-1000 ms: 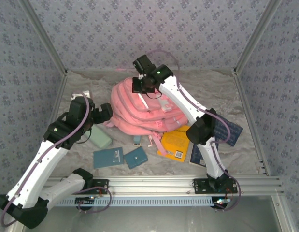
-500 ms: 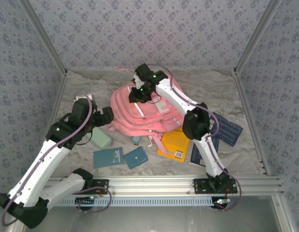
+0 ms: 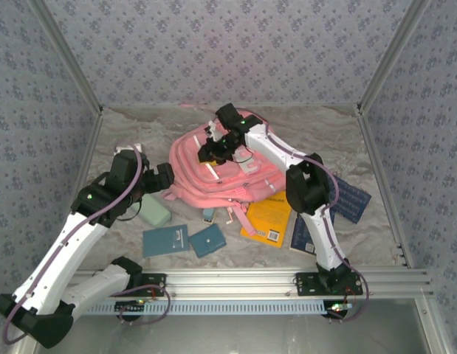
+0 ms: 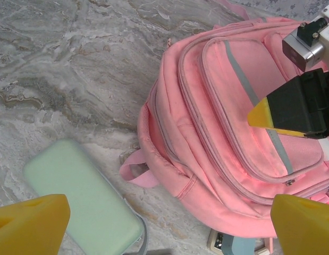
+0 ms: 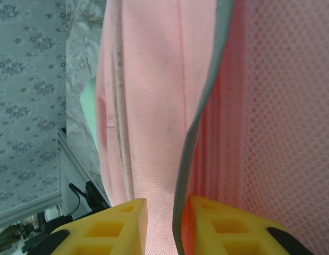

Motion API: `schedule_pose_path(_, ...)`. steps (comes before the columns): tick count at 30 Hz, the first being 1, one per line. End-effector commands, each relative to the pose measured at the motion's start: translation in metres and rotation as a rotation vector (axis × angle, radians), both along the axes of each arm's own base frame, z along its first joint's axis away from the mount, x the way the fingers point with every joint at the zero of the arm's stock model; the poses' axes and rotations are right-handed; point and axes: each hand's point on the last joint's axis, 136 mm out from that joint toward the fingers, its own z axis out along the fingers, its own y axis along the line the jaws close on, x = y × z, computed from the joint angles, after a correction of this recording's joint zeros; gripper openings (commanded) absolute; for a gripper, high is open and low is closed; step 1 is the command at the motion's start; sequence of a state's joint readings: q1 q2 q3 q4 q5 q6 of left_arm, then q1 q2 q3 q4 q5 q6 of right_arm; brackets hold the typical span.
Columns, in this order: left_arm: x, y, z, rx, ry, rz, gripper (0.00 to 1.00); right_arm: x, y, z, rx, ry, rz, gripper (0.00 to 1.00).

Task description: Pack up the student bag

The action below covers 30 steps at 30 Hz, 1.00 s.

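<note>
The student bag (image 3: 213,184), a pink backpack with a pale grey stripe, lies flat in the middle of the table. My right gripper (image 3: 207,148) is down on its far top part, and from the left wrist it appears above the bag's front panel (image 4: 292,109). Its yellow fingers stand a narrow gap apart (image 5: 167,223), with pink fabric and a grey-trimmed edge (image 5: 185,159) filling that gap. My left gripper (image 3: 163,178) hovers wide open (image 4: 169,215) over the bag's left bottom corner (image 4: 207,175) and its small strap loop, holding nothing.
A pale green case (image 3: 153,209) lies left of the bag, under the left gripper (image 4: 82,202). Two teal notebooks (image 3: 166,240) (image 3: 207,240) lie in front. A yellow book (image 3: 269,217) and dark blue books (image 3: 350,198) lie to the right. Patterned walls enclose the table.
My right gripper came down from above the bag's far edge onto its top, and its shut jaws parted around the fabric. The left arm barely moved.
</note>
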<state>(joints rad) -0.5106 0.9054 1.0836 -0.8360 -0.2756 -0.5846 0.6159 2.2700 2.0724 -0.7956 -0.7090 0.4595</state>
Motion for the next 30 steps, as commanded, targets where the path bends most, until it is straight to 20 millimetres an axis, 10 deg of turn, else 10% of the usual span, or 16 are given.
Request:
schedule_pose_path(1,0.000,0.000,-0.002,-0.001,0.005,-0.008,0.97,-0.018,0.003,0.019,0.028,-0.007,0.065,0.25)
schedule_pose_path(11,-0.003,-0.001,-0.002,-0.010,0.010,-0.011,0.97,-0.024,-0.012,-0.019,-0.173,-0.007,0.102,0.27)
schedule_pose_path(19,-0.003,-0.006,-0.001,-0.016,0.017,-0.039,0.98,-0.038,-0.001,-0.017,-0.157,0.006,0.154,0.02)
schedule_pose_path(30,-0.010,-0.053,-0.018,-0.083,0.115,-0.258,0.84,0.034,-0.015,0.082,0.067,-0.029,-0.308,0.00)
